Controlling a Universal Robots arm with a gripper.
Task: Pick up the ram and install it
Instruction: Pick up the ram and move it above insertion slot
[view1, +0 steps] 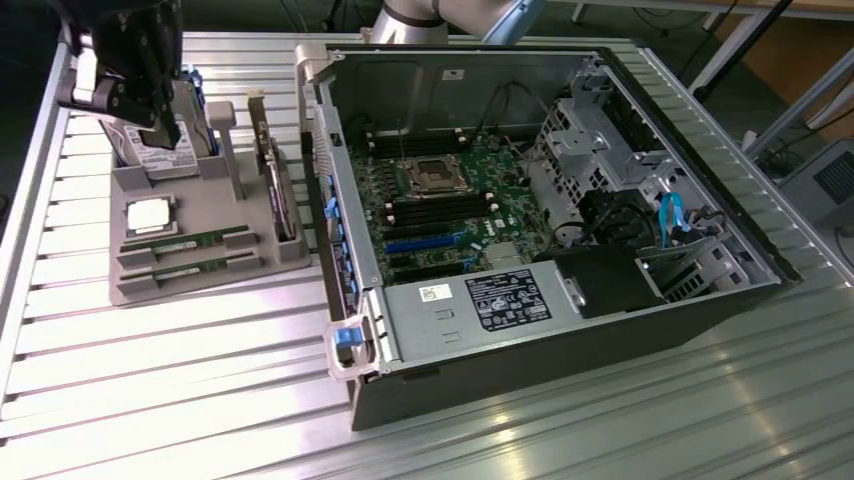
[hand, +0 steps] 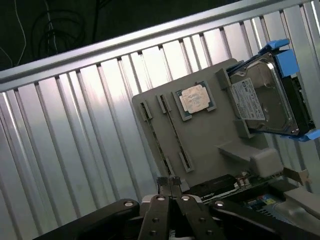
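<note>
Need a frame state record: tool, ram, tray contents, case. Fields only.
tool: tool shut, nothing held, above the parts tray near its hard drive end
ram: ram stick nearer the CPU and second ram stick, side by side in tray slots, neither touched
other tray parts: CPU, hard drive standing in a blue carrier, expansion card on edge
case: PC case on its side, panel off, motherboard exposed, on the exterior view's right of the tray
task status: no ram picked up or installed
</note>
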